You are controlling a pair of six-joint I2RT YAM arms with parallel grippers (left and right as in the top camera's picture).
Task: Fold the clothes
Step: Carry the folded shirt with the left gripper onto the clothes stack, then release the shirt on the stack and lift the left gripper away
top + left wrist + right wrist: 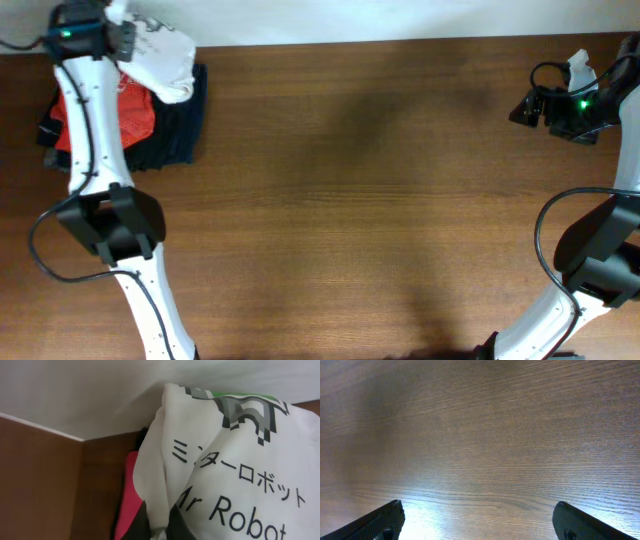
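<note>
The clothes, a white T-shirt (163,55), hang bunched at the table's far left corner over a pile of other garments. In the left wrist view the T-shirt (235,460) fills the right side, showing a green-grey graphic and dark "Mr Robot" lettering. My left gripper (122,38) is shut on a fold of its white fabric, which is pinched between the two dark fingertips (147,522). Far off at the right edge, my right gripper (522,108) hovers open above bare wood, its fingertips (387,517) wide apart with nothing between them.
Under the T-shirt lies a red shirt (135,110) on dark folded garments (182,128). A strip of the red shirt (131,495) shows in the left wrist view. The brown wooden table (350,200) ends at a white wall (75,395) along the back.
</note>
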